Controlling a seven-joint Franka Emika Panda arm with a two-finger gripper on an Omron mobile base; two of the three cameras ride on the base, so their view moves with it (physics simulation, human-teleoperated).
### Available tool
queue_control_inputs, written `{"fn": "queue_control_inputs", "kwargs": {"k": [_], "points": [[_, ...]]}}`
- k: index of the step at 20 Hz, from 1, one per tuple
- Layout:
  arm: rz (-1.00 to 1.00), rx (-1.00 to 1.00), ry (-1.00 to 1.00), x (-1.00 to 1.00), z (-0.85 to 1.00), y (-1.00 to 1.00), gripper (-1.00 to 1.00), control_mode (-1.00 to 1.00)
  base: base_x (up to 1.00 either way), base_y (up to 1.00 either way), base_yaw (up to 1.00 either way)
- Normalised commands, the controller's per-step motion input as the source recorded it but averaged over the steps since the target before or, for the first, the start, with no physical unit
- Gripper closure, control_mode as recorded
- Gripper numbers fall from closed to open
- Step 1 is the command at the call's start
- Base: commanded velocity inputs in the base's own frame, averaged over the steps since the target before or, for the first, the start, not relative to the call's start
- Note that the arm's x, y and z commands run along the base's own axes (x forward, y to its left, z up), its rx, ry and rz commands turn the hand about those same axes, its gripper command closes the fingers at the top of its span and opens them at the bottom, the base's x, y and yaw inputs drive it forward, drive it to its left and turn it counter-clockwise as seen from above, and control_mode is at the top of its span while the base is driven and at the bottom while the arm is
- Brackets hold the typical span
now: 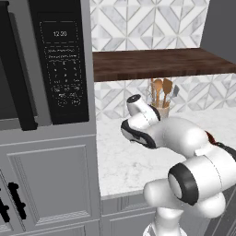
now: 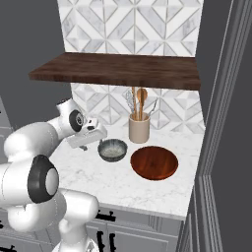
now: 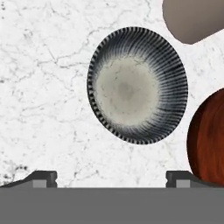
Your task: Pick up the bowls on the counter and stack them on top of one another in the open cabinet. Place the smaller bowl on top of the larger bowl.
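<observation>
The one readable text is the clock reading "12:20" at the top of the microwave panel (image 1: 62,69), the dark control strip in the left base view. Below it on the same panel sit rows of pale keypad markings and short lines of print, too small and blurred to read. The bowls, the utensil cup, the shelf, the tiles and the counter carry no lettering, labels or brand marks that can be made out in any view.
</observation>
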Motion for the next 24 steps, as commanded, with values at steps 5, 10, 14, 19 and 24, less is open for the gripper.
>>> {"fn": "queue_control_inputs", "kwargs": {"k": [5, 10, 14, 19, 24], "points": [[0.00, 0.00, 0.05, 0.32, -0.43, -0.06, -1.00, -1.00, 0.00, 0.00, 0.00], [0.01, 0.00, 0.00, 0.26, -0.42, -0.24, -1.00, -1.00, 0.00, 0.00, 0.00], [0.02, 0.02, 0.00, 0.16, -0.46, -0.13, -1.00, -1.00, 0.00, 0.00, 0.00], [0.04, 0.03, 0.00, 0.05, -0.34, -0.03, 1.00, -1.00, 0.00, 0.00, 0.00], [0.00, 0.00, 0.00, 0.01, -0.01, 0.00, 1.00, -1.00, 0.00, 0.00, 0.00]]}}
